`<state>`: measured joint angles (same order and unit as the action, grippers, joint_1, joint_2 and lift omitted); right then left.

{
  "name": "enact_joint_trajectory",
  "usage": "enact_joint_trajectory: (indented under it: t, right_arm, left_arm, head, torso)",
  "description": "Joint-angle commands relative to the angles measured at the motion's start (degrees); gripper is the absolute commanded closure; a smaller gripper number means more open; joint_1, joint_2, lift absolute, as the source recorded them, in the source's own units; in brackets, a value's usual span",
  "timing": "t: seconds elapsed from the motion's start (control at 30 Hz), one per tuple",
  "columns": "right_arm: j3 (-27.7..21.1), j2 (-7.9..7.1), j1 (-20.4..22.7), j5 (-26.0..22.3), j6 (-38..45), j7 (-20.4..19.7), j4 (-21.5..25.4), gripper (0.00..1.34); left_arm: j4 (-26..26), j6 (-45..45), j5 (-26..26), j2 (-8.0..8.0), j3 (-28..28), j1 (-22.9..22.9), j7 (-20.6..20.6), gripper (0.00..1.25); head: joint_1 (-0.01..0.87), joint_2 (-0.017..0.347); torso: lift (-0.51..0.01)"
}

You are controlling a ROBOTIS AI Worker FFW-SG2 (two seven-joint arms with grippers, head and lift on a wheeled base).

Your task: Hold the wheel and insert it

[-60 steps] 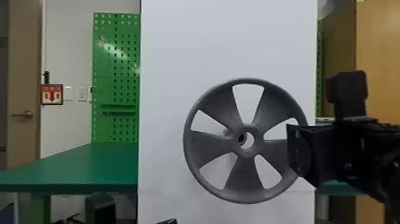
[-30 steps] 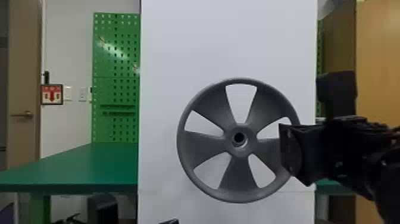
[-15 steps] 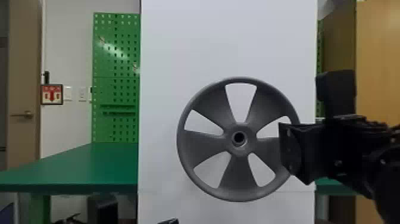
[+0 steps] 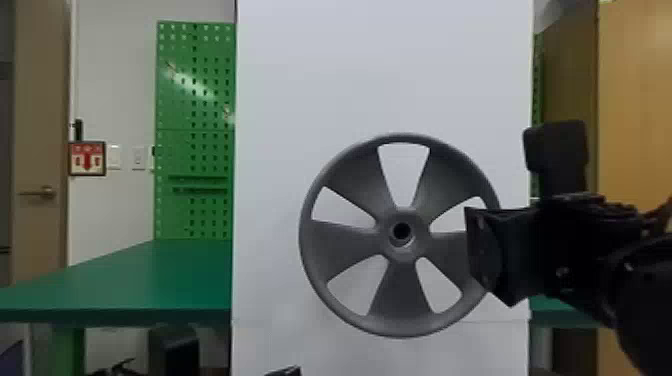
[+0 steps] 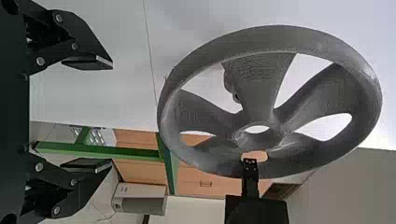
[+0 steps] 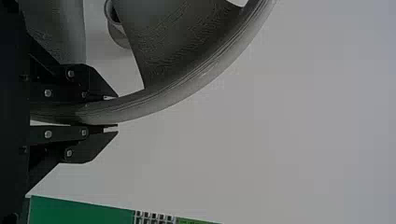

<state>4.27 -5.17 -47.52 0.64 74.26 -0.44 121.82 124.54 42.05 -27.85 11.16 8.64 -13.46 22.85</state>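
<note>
The wheel [image 4: 405,300] is upright, its open-spoked face toward the head camera, in front of a tall white panel [image 4: 280,100]. The right gripper [image 4: 479,255] comes in at the wheel's right side, its two fingers closed on the rim, one on either face. A short round peg [image 6: 122,39] shows behind the wheel, past the edge of a spoke. The left gripper [image 4: 285,371] is below the wheel, fingers spread wide with nothing between them, away from the rim.

Left of the wheel, level with its lower half, stretches a green tabletop [image 4: 150,275]; above that rises a green pegboard [image 4: 210,150]. Farther left of the wheel are a framed red sign [image 4: 88,159] and a door [image 4: 40,100]. Wood-toned boarding [image 4: 635,100] stands to the wheel's right, beyond the panel.
</note>
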Motion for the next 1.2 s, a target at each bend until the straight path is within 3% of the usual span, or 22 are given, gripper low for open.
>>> enact_joint_trajectory:
  t: [0.0,1.17]
  right_arm:
    - [0.03,-0.01,-0.29,-0.02,-0.70,0.00,-1.23,1.02]
    - [-0.23,-0.19,-4.42,-0.20,-6.41,0.00,-11.96,1.02]
  left_arm:
    - [0.00,0.05,0.07,0.00,0.07,-0.07,0.00,0.50]
    - [-0.35,0.05,0.07,0.00,0.59,-0.43,0.00,0.50]
  head:
    - [0.000,0.015]
    - [0.000,0.015]
  torso:
    - [-0.491]
    - [-0.491]
